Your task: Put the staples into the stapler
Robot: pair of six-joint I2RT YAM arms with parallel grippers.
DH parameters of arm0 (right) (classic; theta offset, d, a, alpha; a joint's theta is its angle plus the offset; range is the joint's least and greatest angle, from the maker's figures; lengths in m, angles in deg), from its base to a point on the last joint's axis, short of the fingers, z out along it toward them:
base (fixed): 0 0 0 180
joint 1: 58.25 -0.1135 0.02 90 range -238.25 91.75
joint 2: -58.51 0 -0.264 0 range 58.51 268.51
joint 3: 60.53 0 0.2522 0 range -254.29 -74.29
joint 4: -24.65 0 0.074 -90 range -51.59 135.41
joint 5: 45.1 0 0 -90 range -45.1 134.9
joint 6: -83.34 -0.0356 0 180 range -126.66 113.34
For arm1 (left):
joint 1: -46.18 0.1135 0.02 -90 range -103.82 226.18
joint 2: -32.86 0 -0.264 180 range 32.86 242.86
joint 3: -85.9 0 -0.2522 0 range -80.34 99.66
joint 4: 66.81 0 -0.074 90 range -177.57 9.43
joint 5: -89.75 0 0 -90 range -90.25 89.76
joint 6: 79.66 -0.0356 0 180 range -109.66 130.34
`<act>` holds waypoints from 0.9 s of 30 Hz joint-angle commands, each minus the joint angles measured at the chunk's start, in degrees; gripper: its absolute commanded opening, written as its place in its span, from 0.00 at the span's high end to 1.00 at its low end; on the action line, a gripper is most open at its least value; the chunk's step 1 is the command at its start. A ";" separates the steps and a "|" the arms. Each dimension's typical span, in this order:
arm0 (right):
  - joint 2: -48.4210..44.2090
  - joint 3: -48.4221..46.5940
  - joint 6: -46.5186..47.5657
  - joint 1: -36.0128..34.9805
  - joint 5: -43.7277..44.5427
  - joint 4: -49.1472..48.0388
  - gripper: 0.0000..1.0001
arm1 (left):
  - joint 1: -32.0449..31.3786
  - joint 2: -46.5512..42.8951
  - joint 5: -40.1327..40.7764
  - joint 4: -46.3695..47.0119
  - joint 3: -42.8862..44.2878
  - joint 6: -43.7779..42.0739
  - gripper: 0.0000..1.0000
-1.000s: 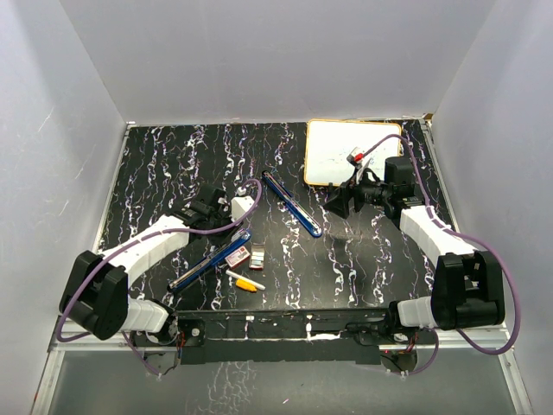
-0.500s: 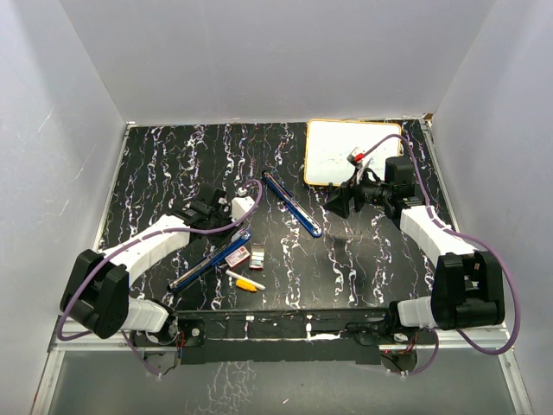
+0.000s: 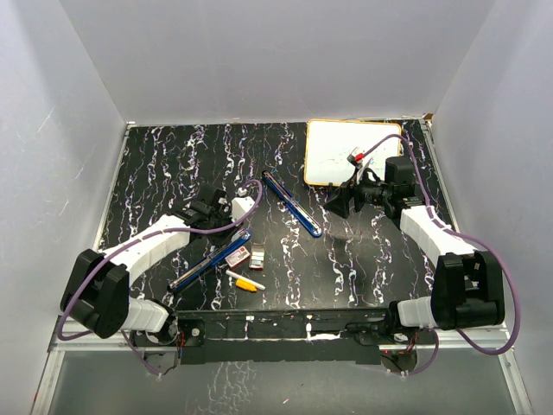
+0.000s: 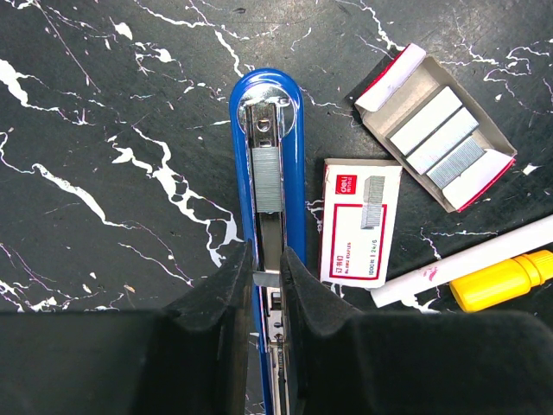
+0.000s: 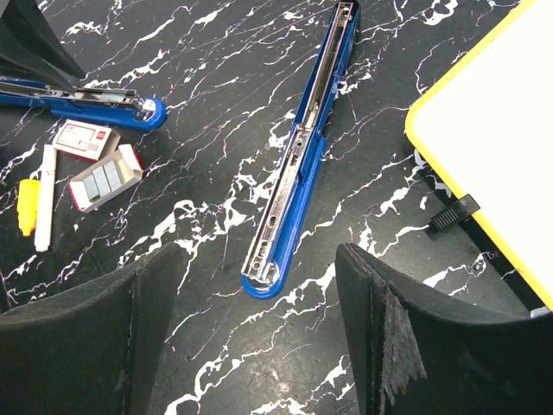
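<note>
Two long blue staplers lie opened. The left one's metal channel [image 4: 268, 130] holds a silvery staple strip [image 4: 268, 177] near its rounded tip. My left gripper [image 4: 266, 259] is shut around this channel, with a small silvery piece between the fingertips; it also shows in the top view [image 3: 226, 232]. The open staple tray [image 4: 441, 138] with several strips and its red-and-white lid [image 4: 361, 220] lie just right of it. The other stapler lies below my right gripper [image 5: 259, 259], which is open and empty above its near end.
A white marker [image 4: 484, 277] and a yellow item lie beside the staple box. A yellow-framed whiteboard [image 3: 346, 151] sits at the back right. Grey walls close in the black marbled table [image 3: 173, 164].
</note>
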 commanded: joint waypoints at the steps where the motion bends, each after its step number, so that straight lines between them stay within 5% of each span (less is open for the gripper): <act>1: -1.49 -0.12 -0.49 0.54 -1.16 -3.37 0.26 | -0.22 -0.24 0.09 -1.01 -0.17 -0.20 1.00; 27: -1.58 0.03 -0.67 1.03 -1.25 -3.55 0.26 | -0.19 -0.83 -1.36 -4.57 2.64 0.77 1.00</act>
